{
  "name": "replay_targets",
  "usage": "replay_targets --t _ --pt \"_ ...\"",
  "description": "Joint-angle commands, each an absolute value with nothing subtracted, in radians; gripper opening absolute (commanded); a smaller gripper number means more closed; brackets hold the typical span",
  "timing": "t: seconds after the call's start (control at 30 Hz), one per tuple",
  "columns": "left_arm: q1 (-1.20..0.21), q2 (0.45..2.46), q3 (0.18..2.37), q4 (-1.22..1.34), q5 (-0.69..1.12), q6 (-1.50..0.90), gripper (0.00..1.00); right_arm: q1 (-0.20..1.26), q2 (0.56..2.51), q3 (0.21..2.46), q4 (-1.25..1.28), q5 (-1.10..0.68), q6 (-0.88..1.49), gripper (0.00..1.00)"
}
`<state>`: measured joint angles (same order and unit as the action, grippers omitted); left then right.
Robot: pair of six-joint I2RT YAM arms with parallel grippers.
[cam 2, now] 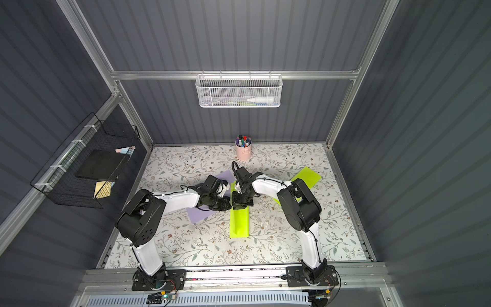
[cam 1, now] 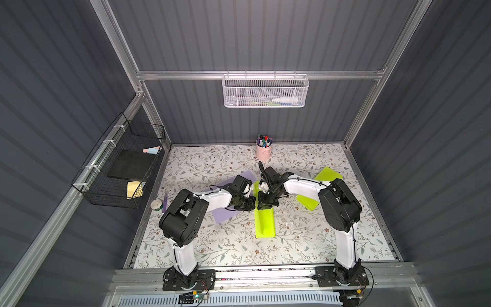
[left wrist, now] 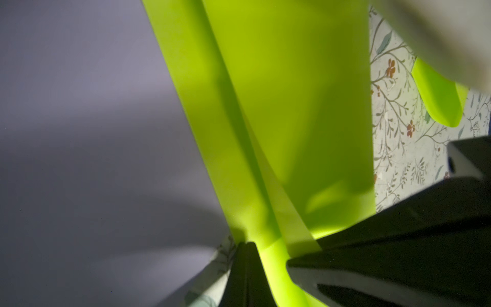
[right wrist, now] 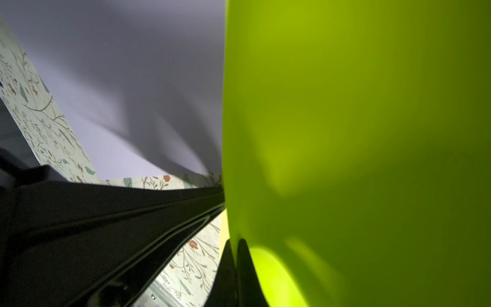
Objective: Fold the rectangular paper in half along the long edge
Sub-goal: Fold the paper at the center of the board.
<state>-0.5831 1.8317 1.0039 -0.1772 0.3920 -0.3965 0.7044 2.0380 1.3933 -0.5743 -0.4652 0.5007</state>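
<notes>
I am looking at the paper point(cam 1: 264, 220) point(cam 2: 239, 222), a smooth lime-green sheet already doubled into a long narrow strip. It is lying on the flowered table point(cam 1: 212, 247) right under both grippers and stretching from their tips back towards the arm bases. Its top layer is not sitting flat (a soft rounded hump is showing along the middle).

The right gripper point(right wrist: 235, 255) is clenching, with a thin edge of the paper running between its black fingers. The left gripper point(left wrist: 247, 256) is pressing shut too, its tips sitting right at the paper's edge. I cannot tell whether any paper is caught between them. In both top views the two grippers are meeting almost tip to tip over one end of the strip, so room between them is tight.

A matte lilac sheet point(cam 1: 221, 214) is lying under the left gripper's wrist and forearm, its edge just beside the paper. A second green sheet point(cam 1: 328, 174) is lying behind the right gripper, partly under its arm. Beyond both grippers a pink cup point(cam 1: 263, 152) of pens is standing, well apart. The strip's free end is lying with open table around it.
</notes>
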Motion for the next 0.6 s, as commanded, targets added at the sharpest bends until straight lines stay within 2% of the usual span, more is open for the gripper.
replay_targets --t 0.0,0.57 --pt "-0.589 1.856 0.966 -0.251 0.362 -0.402 0.0 0.711 2.066 1.413 -0.598 -0.467 0.489 0.0" --pt "-0.589 1.857 0.969 -0.255 0.362 -0.401 0.0 0.714 2.082 1.407 -0.589 -0.457 0.496 0.0"
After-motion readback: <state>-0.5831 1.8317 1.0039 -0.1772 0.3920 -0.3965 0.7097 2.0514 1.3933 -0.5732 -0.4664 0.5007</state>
